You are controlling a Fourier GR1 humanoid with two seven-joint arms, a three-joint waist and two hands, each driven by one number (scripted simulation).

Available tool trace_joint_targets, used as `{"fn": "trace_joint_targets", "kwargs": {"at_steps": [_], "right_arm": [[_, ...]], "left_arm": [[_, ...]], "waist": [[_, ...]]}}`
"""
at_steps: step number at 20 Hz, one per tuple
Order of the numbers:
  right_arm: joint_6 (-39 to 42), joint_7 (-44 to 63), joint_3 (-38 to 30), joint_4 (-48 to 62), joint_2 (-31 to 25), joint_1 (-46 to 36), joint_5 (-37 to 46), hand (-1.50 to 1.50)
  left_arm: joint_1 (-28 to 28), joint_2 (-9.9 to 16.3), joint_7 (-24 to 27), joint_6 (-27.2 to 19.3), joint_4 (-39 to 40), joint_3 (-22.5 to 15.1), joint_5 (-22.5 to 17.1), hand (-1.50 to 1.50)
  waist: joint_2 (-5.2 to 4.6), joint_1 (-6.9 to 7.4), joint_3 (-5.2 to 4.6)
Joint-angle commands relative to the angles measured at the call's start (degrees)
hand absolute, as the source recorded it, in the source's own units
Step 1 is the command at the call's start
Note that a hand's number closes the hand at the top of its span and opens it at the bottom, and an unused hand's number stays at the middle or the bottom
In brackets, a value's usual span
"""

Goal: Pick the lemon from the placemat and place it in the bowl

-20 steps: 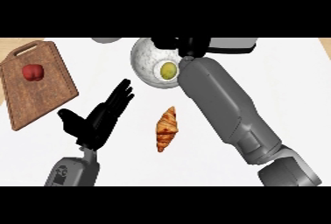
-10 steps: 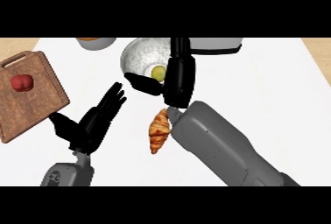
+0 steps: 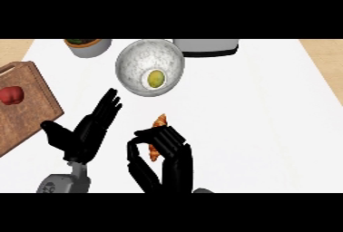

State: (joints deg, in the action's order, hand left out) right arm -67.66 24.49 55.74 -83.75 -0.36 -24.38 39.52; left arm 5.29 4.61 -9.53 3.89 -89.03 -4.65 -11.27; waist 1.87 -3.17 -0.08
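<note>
Right hand (image 3: pixel 164 152) is seen low in the head view, near centre, fingers curled, thumb to the left. The croissant is seen inside the curl. The croissant (image 3: pixel 159 121) lies partly under or behind those fingers: its upper tip shows above the knuckles and a lower piece shows between thumb and fingers. Whether it is being touched cannot be told.

Left hand (image 3: pixel 87 131) is seen lower left, open, fingers straight and pointing up-right, thumb out to the left, resting with nothing in it. Grey forearm end shows below it.

Lemon (image 3: pixel 155 79) is located inside the bowl (image 3: pixel 137 56), at the bowl's lower side, well apart from both hands. The bowl, speckled grey-white, stands on the white tabletop (image 3: pixel 261 118) above the right hand.

Wooden board (image 3: pixel 26 122) is set at the left edge, tilted, with a red fruit (image 3: pixel 11 95) on it. A grey pot (image 3: pixel 88 47) with dark green contents is placed top left of the bowl. A grey appliance (image 3: pixel 208 46) is seen just right of the bowl at the top edge.
</note>
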Motion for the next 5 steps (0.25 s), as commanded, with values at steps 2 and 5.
{"fn": "trace_joint_targets", "kwargs": {"at_steps": [2,5], "right_arm": [[-8.5,0.0,13.2,-3.9,0.3,18.9,10.1,1.5],[-9.9,-1.4,22.7,-2.2,0.3,30.9,13.0,1.5]], "left_arm": [[-0.6,0.5,0.4,0.2,0.3,0.9,-0.4,0.0],[0.7,-0.4,-0.6,-1.1,-0.5,-0.2,0.7,0.0]], "waist": [[-0.24,-1.03,-0.07],[-0.58,-0.74,0.04]]}}
